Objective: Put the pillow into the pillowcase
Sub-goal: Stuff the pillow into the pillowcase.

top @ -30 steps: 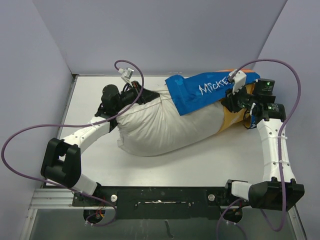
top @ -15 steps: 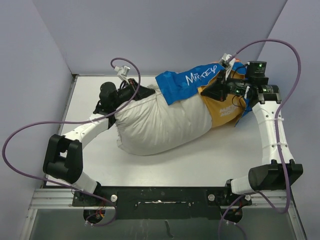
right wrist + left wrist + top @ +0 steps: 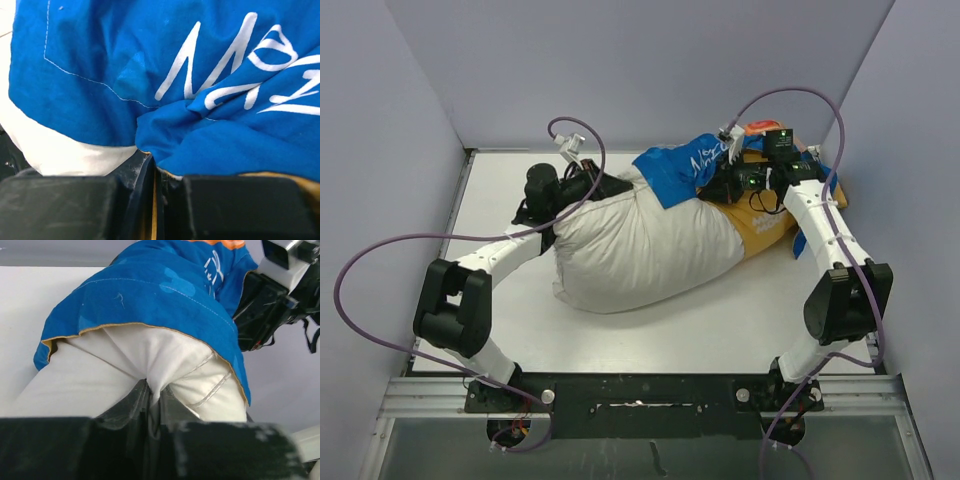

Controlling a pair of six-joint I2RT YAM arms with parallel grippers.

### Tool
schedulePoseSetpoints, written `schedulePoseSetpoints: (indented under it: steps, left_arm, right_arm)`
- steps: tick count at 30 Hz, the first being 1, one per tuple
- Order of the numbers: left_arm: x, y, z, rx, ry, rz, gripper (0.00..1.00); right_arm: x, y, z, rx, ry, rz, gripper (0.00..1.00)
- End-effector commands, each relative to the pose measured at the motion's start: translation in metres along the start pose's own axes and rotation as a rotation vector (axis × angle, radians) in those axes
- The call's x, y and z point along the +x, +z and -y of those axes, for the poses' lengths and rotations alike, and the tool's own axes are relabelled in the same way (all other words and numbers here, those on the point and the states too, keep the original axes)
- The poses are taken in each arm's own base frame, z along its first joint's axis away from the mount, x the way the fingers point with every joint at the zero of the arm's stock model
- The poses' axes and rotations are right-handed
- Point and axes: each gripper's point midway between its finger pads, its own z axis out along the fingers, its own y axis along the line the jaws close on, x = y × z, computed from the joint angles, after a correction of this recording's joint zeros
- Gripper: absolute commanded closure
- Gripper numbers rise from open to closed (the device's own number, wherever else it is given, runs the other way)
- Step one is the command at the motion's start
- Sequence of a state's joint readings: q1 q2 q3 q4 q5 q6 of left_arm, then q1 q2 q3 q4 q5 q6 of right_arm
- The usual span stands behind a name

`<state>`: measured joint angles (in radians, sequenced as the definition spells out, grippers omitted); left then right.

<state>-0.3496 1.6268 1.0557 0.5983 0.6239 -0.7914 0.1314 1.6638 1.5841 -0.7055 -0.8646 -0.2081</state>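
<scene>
From above, the pillow [image 3: 640,250] is seen partly capped at its right end by the pillowcase [image 3: 682,170]; at the left wrist, the left gripper [image 3: 152,407] is clamped on its soft, bulky corner; at the right wrist, the right gripper [image 3: 155,167] is pinched onto limp hem, judged the best hold.

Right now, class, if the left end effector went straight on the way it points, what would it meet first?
The pillow: the left end effector is shut on its white fabric, so it would likely press into it; the pillowcase lies beyond.
</scene>
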Motion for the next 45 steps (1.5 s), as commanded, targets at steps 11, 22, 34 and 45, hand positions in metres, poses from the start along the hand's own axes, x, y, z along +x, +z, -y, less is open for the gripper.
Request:
schedulePoseSetpoints:
  steps: [11,22,34,45]
  left_arm:
    - [-0.084,-0.089,0.044,-0.226,0.464,0.012,0.2]
    - [-0.031,-0.124,0.108,-0.229,0.852,-0.249,0.12]
    - [0.042,-0.064,0.031,-0.355,1.073,-0.762,0.2]
    - [0.011,-0.036,0.143,0.348,0.352,-0.416,1.0]
  right_arm:
    - [-0.008,-0.032,0.007,-0.003,-0.014,0.132,1.0]
    - [0.0,-0.027,-0.002,-0.05,-0.01,0.13,1.0]
    - [0.0,-0.035,-0.019,-0.076,-0.048,0.146,1.0]
    - [-0.129,-0.068,-0.168,-0.451,-0.318,0.311,1.0]
